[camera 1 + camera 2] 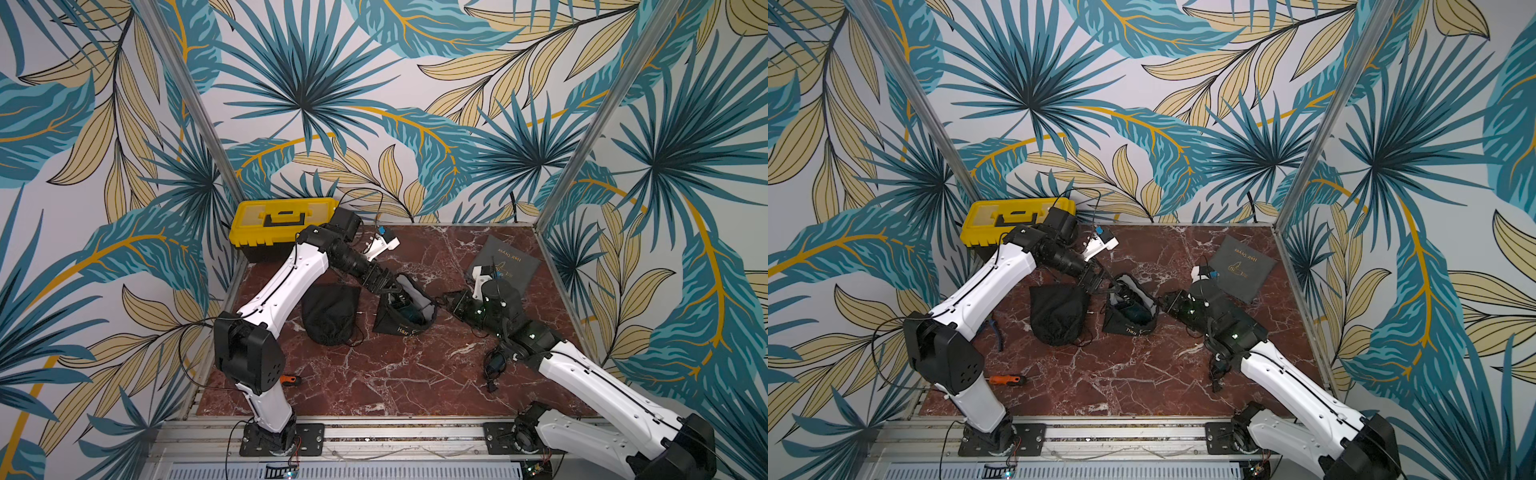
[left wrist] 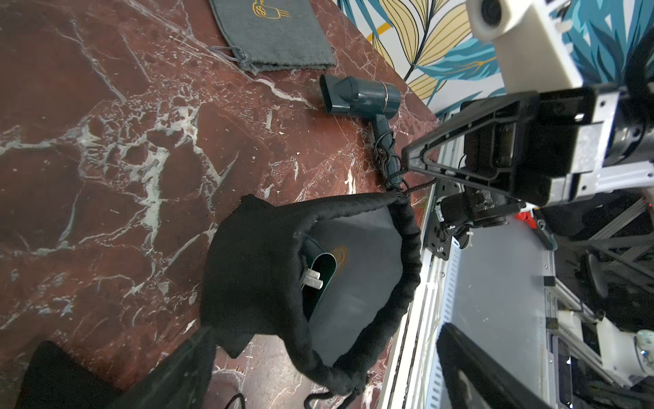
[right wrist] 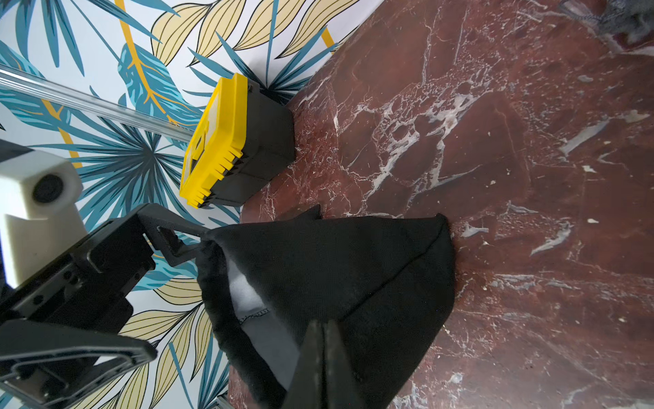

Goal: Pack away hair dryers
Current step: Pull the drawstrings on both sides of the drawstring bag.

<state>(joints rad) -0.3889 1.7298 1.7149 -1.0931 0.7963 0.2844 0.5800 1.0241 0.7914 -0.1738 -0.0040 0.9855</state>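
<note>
— At the pouch [image 1: 399, 326] mouth, mid-counter [image 1: 395, 382], the left fingers [image 2: 467, 364] are spread wide over the opening, holding nothing.

— And the dryer [image 2: 327, 263]?

— Down inside the pouch. Its teal body shows below the rim, with what looks like plug prongs against it. The right fingers [image 3: 311, 361] are clenched on the rim at the side away from the left arm, and that props the mouth open.

— So the drop looks done. What makes the rest go well?

— I'd say draw the left fingers straight back out, clear of the drawstring hem. In the right wrist view one tip sits right against the rim. A sideways swing could drag the cloth and tip the dryer out.

— And the right side?

— Hold that pinch until the left is clear, because soft fabric like this will likely slump when let go. Then the cord needs pulling to shut the pouch, and I can't make out where its free ends lie.

— More to pack?

— Yes. A second dryer [image 2: 364, 97], also teal, lies bare on the counter on the pouch's right-arm side. Its cord is wound round the handle, and from above that arm half hides it. A flat grey pouch [image 1: 505, 259] lies farther off on that same side. On the pouch's opposite side, just beside it, a full pouch [image 1: 330, 311] bulges and looks cinched. What's in it is hidden.
</note>
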